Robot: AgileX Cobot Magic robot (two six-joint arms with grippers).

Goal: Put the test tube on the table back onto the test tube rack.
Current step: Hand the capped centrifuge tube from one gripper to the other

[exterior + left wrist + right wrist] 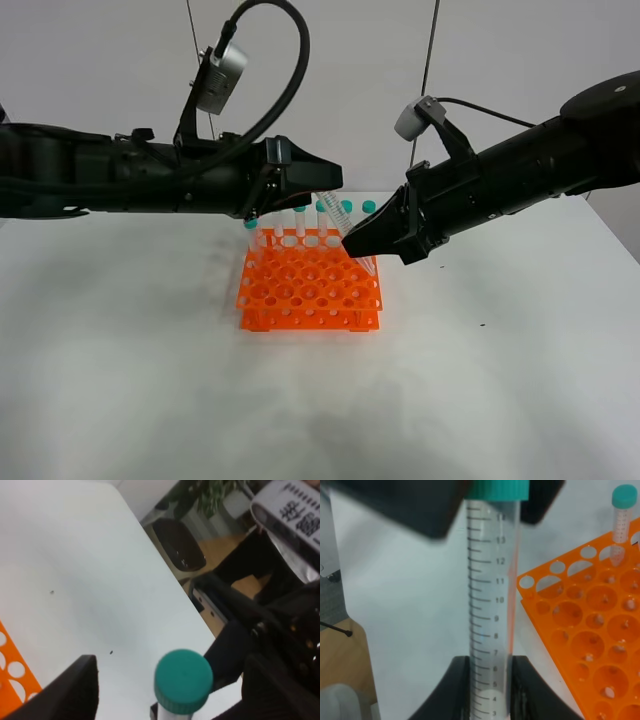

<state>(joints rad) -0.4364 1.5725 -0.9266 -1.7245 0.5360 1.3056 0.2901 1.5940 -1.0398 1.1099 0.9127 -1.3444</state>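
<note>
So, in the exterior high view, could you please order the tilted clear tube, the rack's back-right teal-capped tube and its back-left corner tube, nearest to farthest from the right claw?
1. Tilted clear plastic test tube: gripped in the right claw.
2. Back-right upright teal-capped tube: at the back right of the orange plastic rack.
3. Back-left upright teal-capped tube: at the rack's far corner.

This looks like a robotics lab set up in an office-like room. Two black robot arms, the left arm [120,175] and the right arm [520,165], reach over a white table [120,380] bearing an orange test tube rack [310,290] with teal-capped tubes [300,215] — one graduated test tube [490,605] shows close up. Past the table's edge are wood flooring [225,542], a dark chair [179,544] and a leafy plant [212,495].
</note>
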